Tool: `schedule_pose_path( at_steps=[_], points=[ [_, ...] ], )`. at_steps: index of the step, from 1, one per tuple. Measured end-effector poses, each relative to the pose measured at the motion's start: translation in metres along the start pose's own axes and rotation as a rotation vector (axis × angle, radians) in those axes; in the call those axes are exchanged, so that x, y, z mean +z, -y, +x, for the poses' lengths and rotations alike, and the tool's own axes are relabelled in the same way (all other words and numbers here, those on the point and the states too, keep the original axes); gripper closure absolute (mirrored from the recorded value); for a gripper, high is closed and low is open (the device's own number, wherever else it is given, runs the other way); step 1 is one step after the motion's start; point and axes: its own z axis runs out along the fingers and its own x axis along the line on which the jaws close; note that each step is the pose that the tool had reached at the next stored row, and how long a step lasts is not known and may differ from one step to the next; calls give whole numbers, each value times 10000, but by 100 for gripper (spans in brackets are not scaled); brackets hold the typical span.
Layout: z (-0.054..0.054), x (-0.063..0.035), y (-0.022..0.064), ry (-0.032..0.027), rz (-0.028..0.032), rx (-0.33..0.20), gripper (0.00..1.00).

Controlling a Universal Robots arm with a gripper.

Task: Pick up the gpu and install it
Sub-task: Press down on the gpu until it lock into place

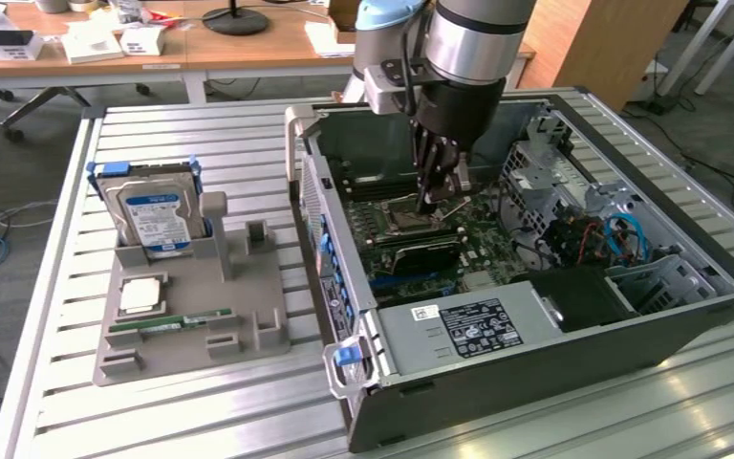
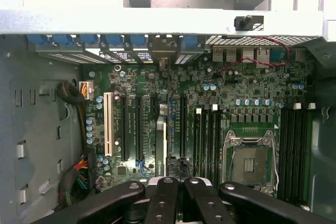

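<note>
The claw (image 1: 435, 199) hangs inside the open computer case (image 1: 673, 325) at the centre of the exterior view, its fingers (image 2: 167, 198) pressed together. The gpu (image 1: 416, 256) stands on edge in a slot of the motherboard (image 1: 472, 239), just below the claw tips; whether they touch it I cannot tell. Toward the exterior view's left, a grey holder (image 1: 259, 287) on the bench (image 1: 150, 421) carries a hard drive (image 1: 153, 215).

The case (image 1: 692, 311) lies open on the table (image 1: 150, 411), board (image 1: 501, 239) flat inside, power supply (image 1: 469, 327) at its near end. The gpu (image 1: 420, 256) stands on edge on the board between socket (image 1: 405, 226) and power supply, gripper (image 1: 434, 201) close above. On the exterior view's left, a tray (image 1: 249, 298) holds a hard drive (image 1: 157, 215) upright behind a flat memory stick (image 1: 169, 325)
</note>
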Motion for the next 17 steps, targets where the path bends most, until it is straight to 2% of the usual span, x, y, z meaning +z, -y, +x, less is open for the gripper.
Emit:
schedule_pose_path(
  at_steps=[9, 17],
  points=[
    [1, 44, 0, 2, 1, 0, 89],
    [2, 120, -1, 1, 1, 0, 89]
  ],
)
